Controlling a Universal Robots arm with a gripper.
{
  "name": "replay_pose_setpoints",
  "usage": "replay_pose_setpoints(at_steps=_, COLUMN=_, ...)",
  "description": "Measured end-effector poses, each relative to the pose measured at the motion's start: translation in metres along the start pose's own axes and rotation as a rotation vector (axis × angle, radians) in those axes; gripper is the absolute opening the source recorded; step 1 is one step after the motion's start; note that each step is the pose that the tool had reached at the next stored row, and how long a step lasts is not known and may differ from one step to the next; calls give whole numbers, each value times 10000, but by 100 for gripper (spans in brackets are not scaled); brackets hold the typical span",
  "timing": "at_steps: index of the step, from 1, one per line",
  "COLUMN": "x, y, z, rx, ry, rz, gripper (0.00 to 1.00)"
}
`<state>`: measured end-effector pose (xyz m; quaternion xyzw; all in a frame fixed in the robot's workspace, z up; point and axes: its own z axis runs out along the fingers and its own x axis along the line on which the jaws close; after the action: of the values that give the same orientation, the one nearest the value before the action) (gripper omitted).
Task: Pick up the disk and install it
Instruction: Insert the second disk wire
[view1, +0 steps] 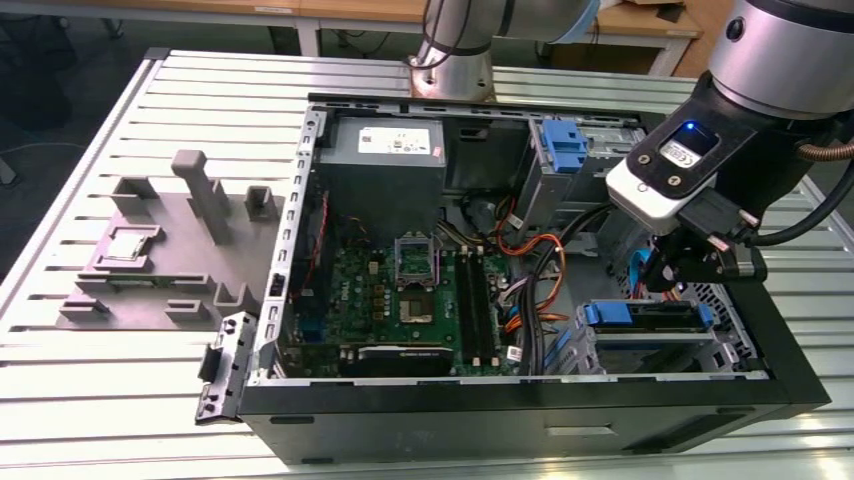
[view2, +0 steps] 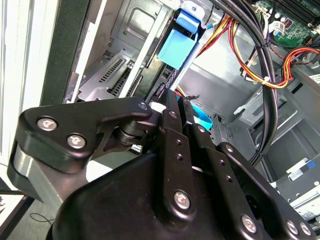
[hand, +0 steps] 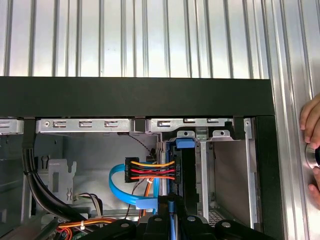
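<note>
Gripper (view1: 703, 262) hangs low inside the open PC case (view1: 534, 420) at its drive-bay corner, just beside the blue-edged disk (hand: 171, 220), which sits in the bay (hand: 220, 170), not held, so pickup looks done and so does placing in the bay.

Slotted aluminium table (view1: 107, 400), ribs running across the exterior view. Open black PC case (view1: 534, 420) sits directly on it. Grey fixture plate (view1: 160, 270) with upright blocks lies flat on the table, just beside the case on the exterior view's left. Robot arm's base (view1: 450, 75) stands on the table behind the case.
</note>
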<state>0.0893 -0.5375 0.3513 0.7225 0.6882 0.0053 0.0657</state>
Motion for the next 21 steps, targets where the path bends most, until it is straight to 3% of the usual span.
replay_pose_setpoints(at_steps=5, x=0, y=0, z=0, rx=-1, ry=0, rz=0, gripper=16)
replay_pose_setpoints(at_steps=8, x=-2, y=-3, z=-1, rx=-1, ry=36, rz=5, gripper=16)
replay_pose_setpoints(at_steps=17, x=-107, y=-17, z=9, rx=-145, ry=432, rz=56, gripper=16)
replay_pose_setpoints(at_steps=21, x=-180, y=-23, z=21, rx=-169, ry=514, rz=45, gripper=16)
